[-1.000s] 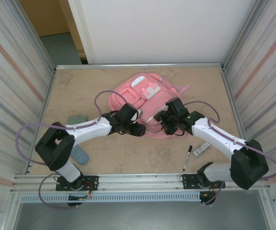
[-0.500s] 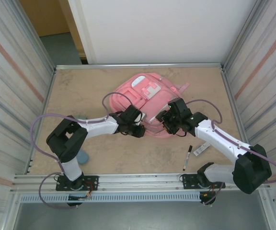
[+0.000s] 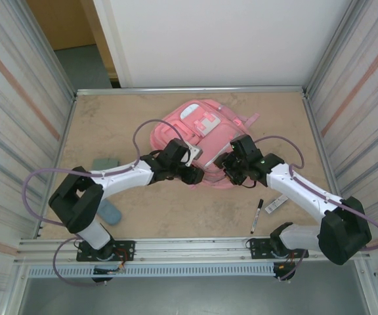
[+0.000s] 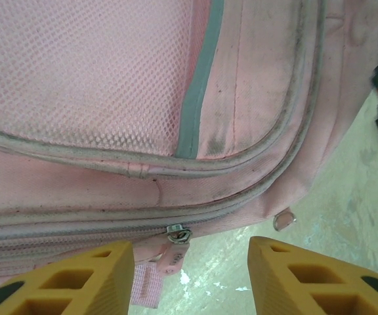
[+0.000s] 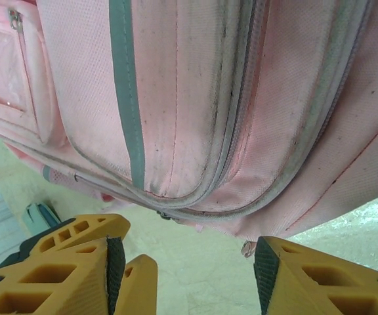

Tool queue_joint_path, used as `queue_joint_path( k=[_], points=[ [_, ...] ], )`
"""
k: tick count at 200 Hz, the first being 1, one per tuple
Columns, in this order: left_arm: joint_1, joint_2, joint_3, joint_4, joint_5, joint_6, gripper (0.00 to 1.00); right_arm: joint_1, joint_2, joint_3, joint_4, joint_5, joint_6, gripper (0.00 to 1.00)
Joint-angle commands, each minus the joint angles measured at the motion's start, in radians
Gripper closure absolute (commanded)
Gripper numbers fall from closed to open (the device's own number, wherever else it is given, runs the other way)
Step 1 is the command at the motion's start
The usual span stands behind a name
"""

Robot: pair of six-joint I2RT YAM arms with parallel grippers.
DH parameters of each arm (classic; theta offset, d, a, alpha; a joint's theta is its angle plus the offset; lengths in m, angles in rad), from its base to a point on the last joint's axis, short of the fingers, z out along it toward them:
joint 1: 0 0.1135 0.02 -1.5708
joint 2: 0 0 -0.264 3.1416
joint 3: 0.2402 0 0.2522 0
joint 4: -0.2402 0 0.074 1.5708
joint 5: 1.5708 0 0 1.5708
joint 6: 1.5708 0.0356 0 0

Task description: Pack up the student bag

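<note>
Tan tabletop (image 3: 110, 125), left claw (image 4: 188, 262) farther onto student bag (image 3: 169, 134)

Pink student bag (image 3: 202, 138) lies flat on the table (image 3: 110, 131), front pockets up, zips seemingly closed

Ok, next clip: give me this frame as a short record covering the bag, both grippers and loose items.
bag: student bag lying mid-table
left gripper: left gripper open at the bag's near edge, zip pull just ahead of its fingers, not gripped
right gripper: right gripper open at the bag's near edge, holding nothing
loose items: black marker right of bag; teal item left of bag
</note>
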Motion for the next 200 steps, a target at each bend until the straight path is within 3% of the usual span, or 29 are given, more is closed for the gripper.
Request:
queue_joint_path(
  k=[1,69,132,190,200],
  points=[
    [0.005,0.043,0.008,0.02,0.027,0.043,0.53,-0.011,0.006,-0.018,-0.01,0.007,-0.022,0.44],
    [-0.028,0.103,0.024,0.006,-0.015,0.023,0.62,-0.053,-0.003,-0.03,0.0,-0.031,-0.027,0.45],
    [-0.057,0.138,0.0,0.062,-0.044,0.003,0.79,-0.059,-0.008,-0.044,0.025,-0.027,-0.027,0.49],
    [-0.064,0.171,-0.002,0.088,-0.04,-0.018,0.79,-0.077,0.001,-0.042,0.027,-0.046,-0.035,0.49],
    [-0.065,0.174,0.008,0.072,-0.045,-0.023,0.73,-0.079,-0.002,-0.037,0.014,-0.043,-0.036,0.48]
  ],
)
